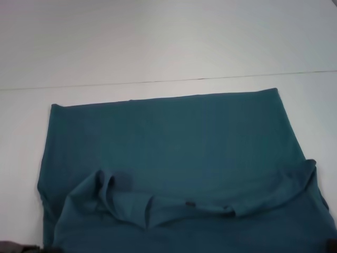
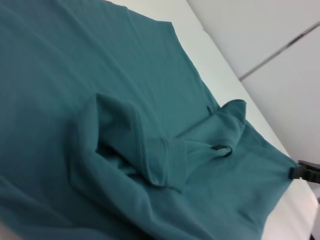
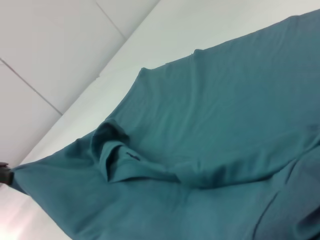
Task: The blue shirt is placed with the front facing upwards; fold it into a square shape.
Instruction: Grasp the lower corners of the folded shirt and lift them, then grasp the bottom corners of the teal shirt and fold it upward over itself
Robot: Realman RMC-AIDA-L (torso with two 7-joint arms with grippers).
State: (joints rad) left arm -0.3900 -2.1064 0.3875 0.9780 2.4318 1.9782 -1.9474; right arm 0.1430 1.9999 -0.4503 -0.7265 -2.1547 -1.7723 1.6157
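The blue shirt [image 1: 174,137] lies spread on the white table [image 1: 158,42], its far edge straight and flat. Its near part is raised and rumpled, with the collar and a small black neck tag [image 1: 189,203] showing; no lettering is visible. My left gripper [image 3: 5,176] sits at the near left corner of the cloth, which stretches taut to it. My right gripper [image 2: 305,172] pinches the near right corner in the same way. In the head view only dark bits of the left gripper [image 1: 16,246] and the right gripper [image 1: 331,245] show at the bottom corners.
A thin dark seam [image 1: 168,81] crosses the table just beyond the shirt's far edge. White tabletop surrounds the cloth on the left, right and far sides.
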